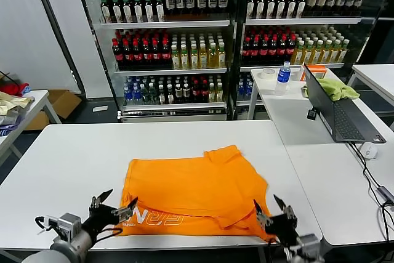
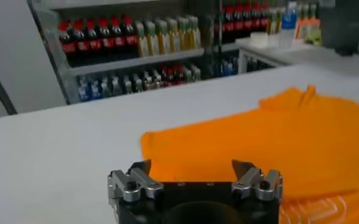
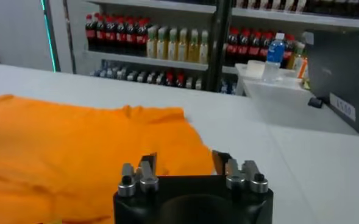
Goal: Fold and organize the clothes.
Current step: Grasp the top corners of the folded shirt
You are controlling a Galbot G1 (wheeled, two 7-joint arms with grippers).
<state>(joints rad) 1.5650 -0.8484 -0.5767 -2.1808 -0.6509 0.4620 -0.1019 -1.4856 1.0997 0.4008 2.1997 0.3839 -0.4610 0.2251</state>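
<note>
- Head view: the orange T-shirt [image 1: 194,192] lies partly folded in the lower centre of the frame on the white surface [image 1: 74,158], its long axis running left to right, white lettering along the near hem. The left claw [image 1: 114,206] sits at the lower left, its fingers apart, at the shirt's near left corner. The right claw [image 1: 275,211] sits at the lower right, fingers also apart, at the near right corner. Each claw is about equally near its own corner and holds nothing; the shirt lies between them and away toward the frame's middle. I judge the next move to be a two-corner pinch of the far edge.
- Left wrist view: the left claw [image 2: 194,173] fills the bottom centre, fingers spread wide with no fabric between them; the T-shirt [image 2: 277,143] spreads to the right and ahead.
- Right wrist view: the right claw [image 3: 188,167] at bottom centre is spread, empty; the T-shirt [image 3: 75,146] covers the left half, just ahead of the fingertips.
</note>
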